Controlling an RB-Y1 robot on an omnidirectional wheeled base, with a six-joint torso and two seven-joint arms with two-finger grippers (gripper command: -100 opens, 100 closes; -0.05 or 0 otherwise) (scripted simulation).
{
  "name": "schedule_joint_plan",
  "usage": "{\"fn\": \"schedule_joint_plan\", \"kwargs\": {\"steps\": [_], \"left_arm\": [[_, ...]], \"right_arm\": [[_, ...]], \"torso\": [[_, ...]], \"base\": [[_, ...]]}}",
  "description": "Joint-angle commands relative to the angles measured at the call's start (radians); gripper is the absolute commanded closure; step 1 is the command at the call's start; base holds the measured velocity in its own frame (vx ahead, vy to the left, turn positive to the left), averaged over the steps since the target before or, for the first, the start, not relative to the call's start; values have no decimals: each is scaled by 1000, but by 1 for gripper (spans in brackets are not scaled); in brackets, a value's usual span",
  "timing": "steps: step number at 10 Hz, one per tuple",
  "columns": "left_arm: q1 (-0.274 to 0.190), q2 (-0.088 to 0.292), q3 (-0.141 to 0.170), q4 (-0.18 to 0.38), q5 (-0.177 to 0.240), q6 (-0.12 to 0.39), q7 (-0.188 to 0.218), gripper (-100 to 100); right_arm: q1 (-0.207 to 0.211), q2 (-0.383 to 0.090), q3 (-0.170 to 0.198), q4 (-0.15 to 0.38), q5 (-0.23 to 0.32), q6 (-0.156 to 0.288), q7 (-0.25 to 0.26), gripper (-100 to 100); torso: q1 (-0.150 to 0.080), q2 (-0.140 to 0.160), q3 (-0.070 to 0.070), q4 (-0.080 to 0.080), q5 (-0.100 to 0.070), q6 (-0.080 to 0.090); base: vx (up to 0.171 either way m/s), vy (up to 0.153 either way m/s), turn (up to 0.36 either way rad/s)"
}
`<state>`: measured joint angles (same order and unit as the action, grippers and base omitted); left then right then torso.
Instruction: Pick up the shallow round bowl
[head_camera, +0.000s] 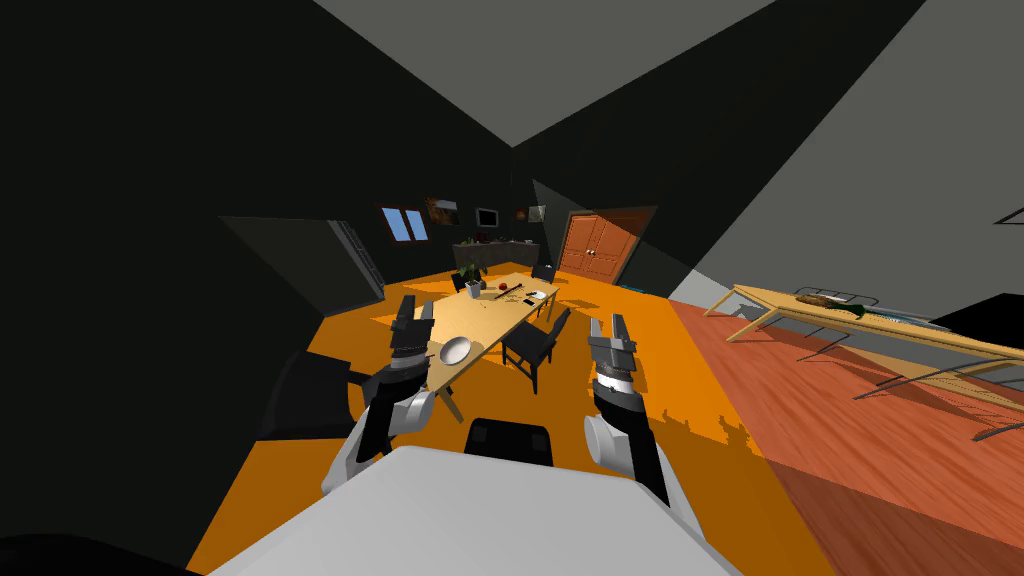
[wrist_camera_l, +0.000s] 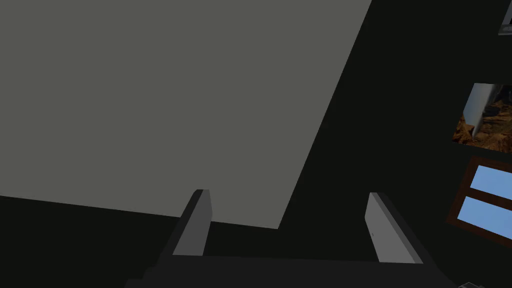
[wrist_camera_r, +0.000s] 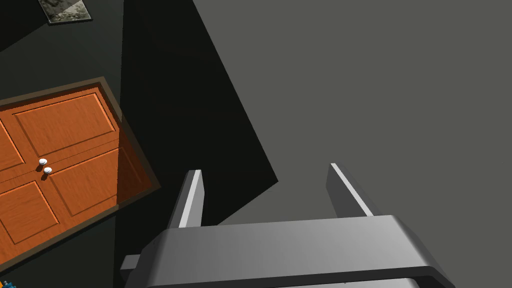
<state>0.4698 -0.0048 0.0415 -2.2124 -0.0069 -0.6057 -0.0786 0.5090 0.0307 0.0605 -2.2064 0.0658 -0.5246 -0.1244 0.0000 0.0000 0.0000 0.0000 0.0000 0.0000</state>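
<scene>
Bowl (head_camera: 455, 350) sits ungrasped on table (head_camera: 497, 318) at 11 o'clock. Left gripper (head_camera: 417, 306) and right gripper (head_camera: 608, 322) are spread, empty.

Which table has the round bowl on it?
The middle table on the orange floor, with dark chairs beside it; the bowl sits at its near end. The other table stands right, on reddish floor.

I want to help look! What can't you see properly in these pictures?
Head view: small things at the far end of the table are too tiny to name.
Head view: the left tool covers the table's edge beside the bowl.
Head view: the second table is cut off by the right edge.
</scene>
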Motion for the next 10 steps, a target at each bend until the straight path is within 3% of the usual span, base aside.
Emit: {"fn": "schedule_joint_plan", "kwargs": {"steps": [1, 6, 8, 10], "left_arm": [[-15, 34, 0, 15, 9, 26, 1, -100], [-80, 106, -4, 85, 47, 145, 6, -100], [-98, 116, -4, 104, 57, 185, 8, -100], [-136, 131, -5, 146, 78, 256, 12, -100]], "right_arm": [[0, 0, 0, 0, 0, 0, 0, 0], [0, 0, 0, 0, 0, 0, 0, 0], [0, 0, 0, 0, 0, 0, 0, 0], [0, 0, 0, 0, 0, 0, 0, 0]], "torso": [[0, 0, 0, 0, 0, 0], [-3, 4, 2, 1, -1, 0], [-4, 5, 3, 1, -1, 0], [-2, 3, 2, 1, 0, 0]], "base": [[-23, -16, 3], [-61, -47, 6], [-61, -54, 7], [-60, -31, 8]]}}
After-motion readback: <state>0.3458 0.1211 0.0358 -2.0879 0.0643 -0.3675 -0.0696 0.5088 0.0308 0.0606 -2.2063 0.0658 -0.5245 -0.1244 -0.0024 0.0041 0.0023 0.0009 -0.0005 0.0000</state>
